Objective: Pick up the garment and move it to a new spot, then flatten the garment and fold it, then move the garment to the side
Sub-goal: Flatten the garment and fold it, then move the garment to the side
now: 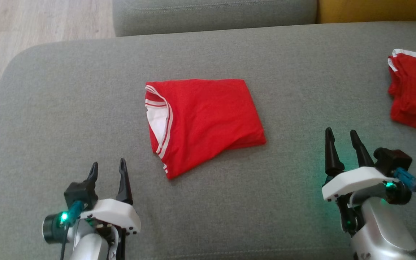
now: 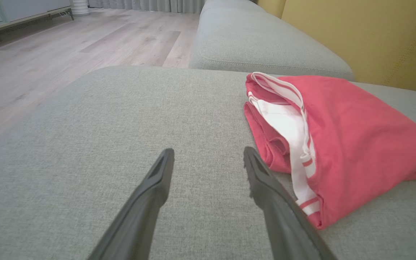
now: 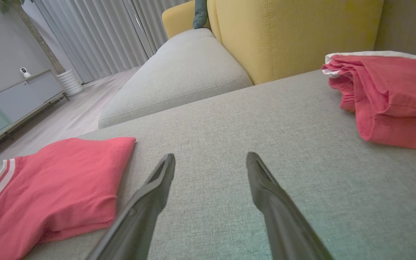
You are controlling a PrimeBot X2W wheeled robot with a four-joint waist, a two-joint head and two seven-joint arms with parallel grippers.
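Observation:
A red garment point(image 1: 204, 122) with white stripes lies folded into a compact rectangle in the middle of the grey sofa cushion point(image 1: 67, 108). Its striped edge and white lining face left. In the left wrist view the garment point(image 2: 352, 141) sits just right of my fingers; in the right wrist view the garment point(image 3: 52, 184) lies at lower left. My left gripper point(image 1: 107, 169) hovers open near the cushion's front left, empty. My right gripper point(image 1: 342, 139) stands open at the front right, also empty, apart from the cloth.
A second folded red garment point(image 1: 415, 90) with white trim rests at the cushion's right edge, also seen as a red pile point(image 3: 388, 94) in the right wrist view. A yellow sofa back point(image 3: 294, 32) and another grey cushion point(image 1: 211, 14) lie behind. Wooden floor point(image 1: 31, 21) lies to the left.

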